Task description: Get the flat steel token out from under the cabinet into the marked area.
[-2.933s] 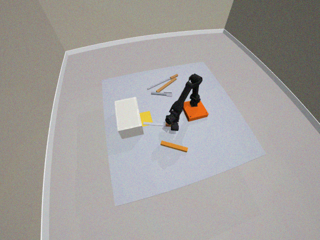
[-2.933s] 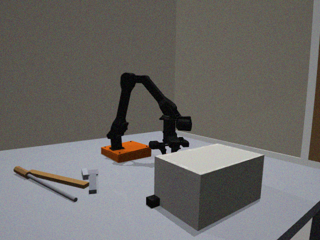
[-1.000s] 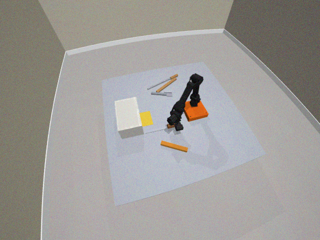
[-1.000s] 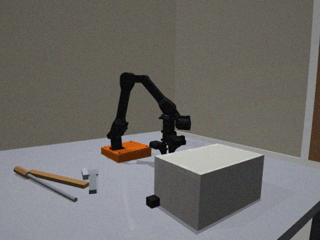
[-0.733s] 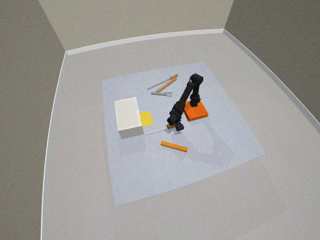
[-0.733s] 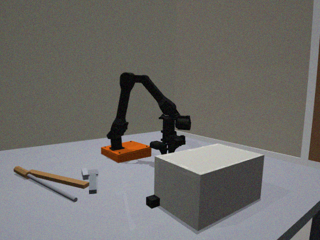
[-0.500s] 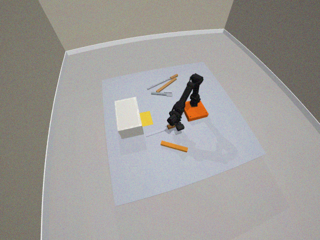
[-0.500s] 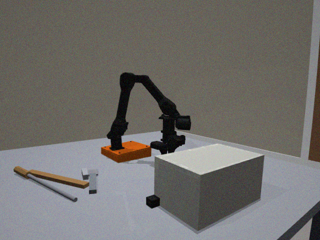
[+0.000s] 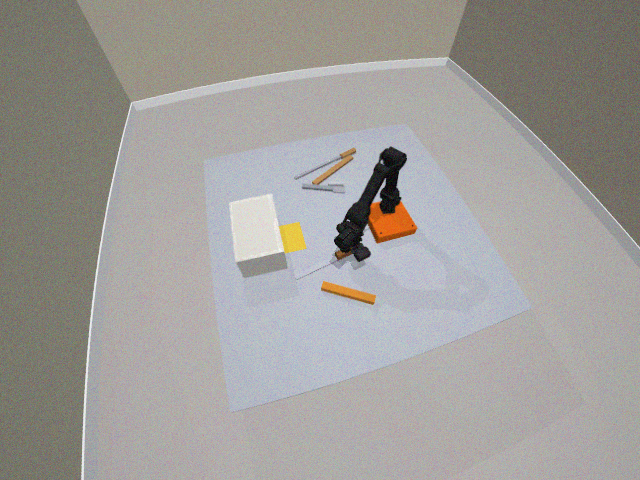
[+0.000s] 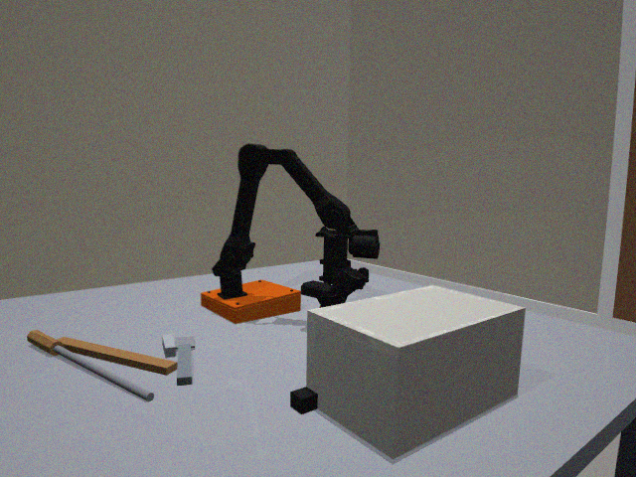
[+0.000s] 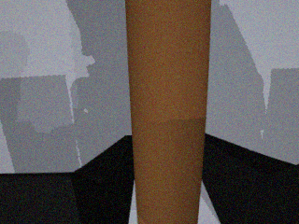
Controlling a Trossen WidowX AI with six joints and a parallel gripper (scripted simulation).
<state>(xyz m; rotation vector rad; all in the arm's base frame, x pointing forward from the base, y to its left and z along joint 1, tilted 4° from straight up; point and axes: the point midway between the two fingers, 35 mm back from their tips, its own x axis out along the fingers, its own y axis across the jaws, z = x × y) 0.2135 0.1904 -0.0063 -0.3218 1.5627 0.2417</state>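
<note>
The pale box-shaped cabinet (image 9: 254,227) (image 10: 410,380) stands on the table. The yellow marked area (image 9: 293,237) lies against its front. The steel token is not visible in any view. My gripper (image 9: 345,253) (image 11: 163,142) is shut on the brown handle (image 9: 340,254) (image 11: 168,70) of a thin rod tool, over the table between the cabinet and the orange base. The tool's thin grey rod (image 9: 317,269) points toward the cabinet's near front corner; its tip is beside the yellow area, outside it. Whether the tip touches the table cannot be told. The fingertips are mostly hidden in the exterior view.
An orange-brown bar (image 9: 348,292) lies on the near side of the gripper. Across the table lie a grey rod with a wooden handle (image 9: 347,152) (image 10: 42,341), a wooden stick (image 9: 333,170) (image 10: 117,355) and a grey forked piece (image 9: 317,187) (image 10: 184,362). A black cube (image 10: 303,399) is beside the cabinet.
</note>
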